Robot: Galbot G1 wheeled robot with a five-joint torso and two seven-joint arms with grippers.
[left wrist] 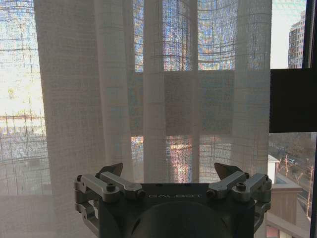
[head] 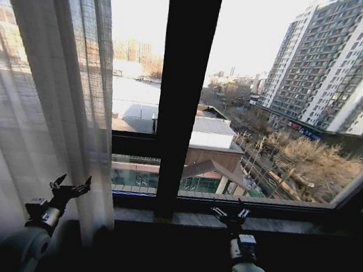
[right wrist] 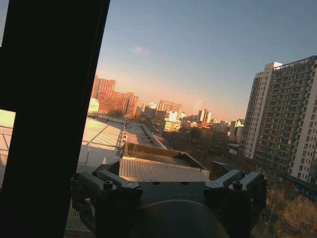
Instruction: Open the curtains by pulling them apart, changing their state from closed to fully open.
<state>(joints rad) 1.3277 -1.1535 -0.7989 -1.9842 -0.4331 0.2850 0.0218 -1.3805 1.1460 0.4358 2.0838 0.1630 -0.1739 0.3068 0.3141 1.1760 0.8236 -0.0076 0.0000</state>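
The curtain [head: 31, 93] is bunched up on the left side of the frame. The left gripper [head: 70, 188] sits at lower left right in front of it, fingers spread. The window frame [head: 183, 81] runs down the centre. At lower right of centre, by the sill [head: 291, 227], the right gripper [head: 230, 215] is spread too, holding nothing.

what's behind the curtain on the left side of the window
Through the sheer curtain you can make out window glass, faint frame bars and blurred buildings outside. Finer street detail is veiled by the pleats. The open left gripper is at its lower edge; the open right gripper is by the sill.
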